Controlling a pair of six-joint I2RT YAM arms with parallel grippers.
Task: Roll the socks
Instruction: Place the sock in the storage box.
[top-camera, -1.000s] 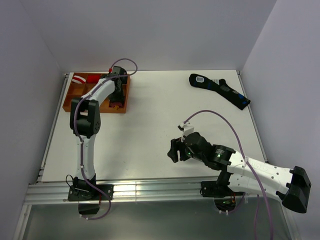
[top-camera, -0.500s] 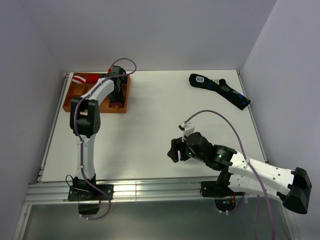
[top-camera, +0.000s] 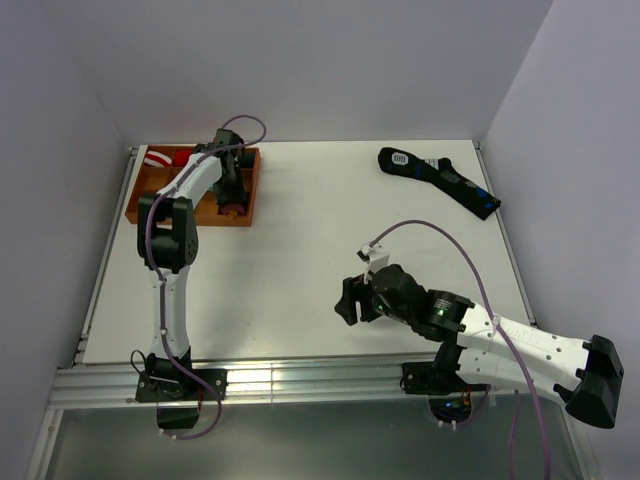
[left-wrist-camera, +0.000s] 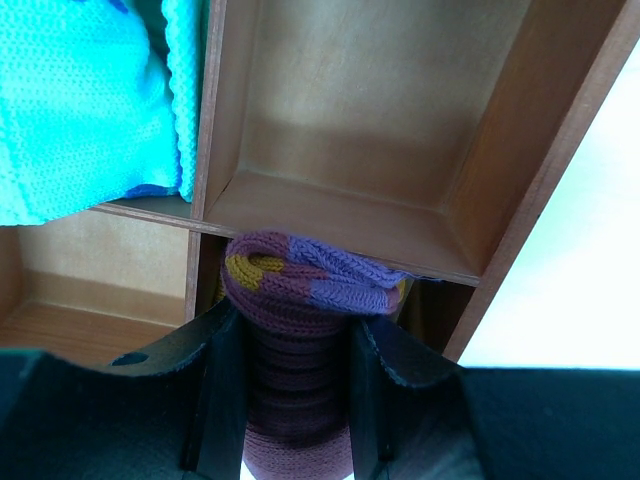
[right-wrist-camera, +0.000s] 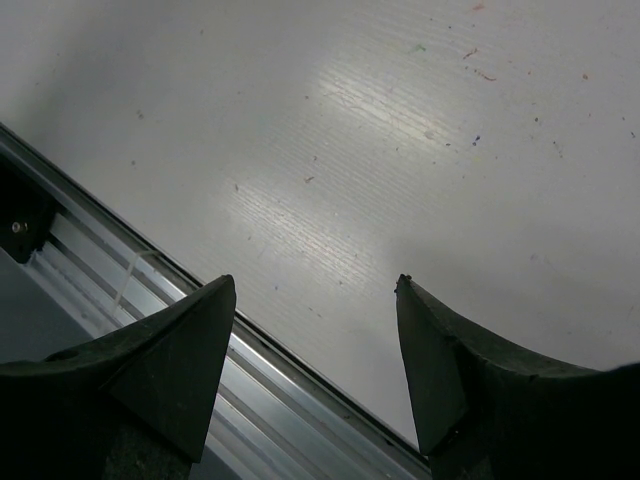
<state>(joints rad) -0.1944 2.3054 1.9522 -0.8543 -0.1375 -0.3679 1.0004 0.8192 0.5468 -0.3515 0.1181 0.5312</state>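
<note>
Maroon-purple rolled socks (left-wrist-camera: 300, 300), yellow patch

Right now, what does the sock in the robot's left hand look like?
The sock is a chunky ribbed knit, mostly maroon, with a purple band across its end and a yellow patch beside it. It is bunched into a thick bundle, squeezed on both sides by the left gripper's black fingers. Its end sits at a divider of the wooden tray.

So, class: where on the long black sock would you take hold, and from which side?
The black sock lies flat and diagonal on the table: pinch its nearer, blue-marked end from straight above, across the narrow width; no side offers purchase.
</note>
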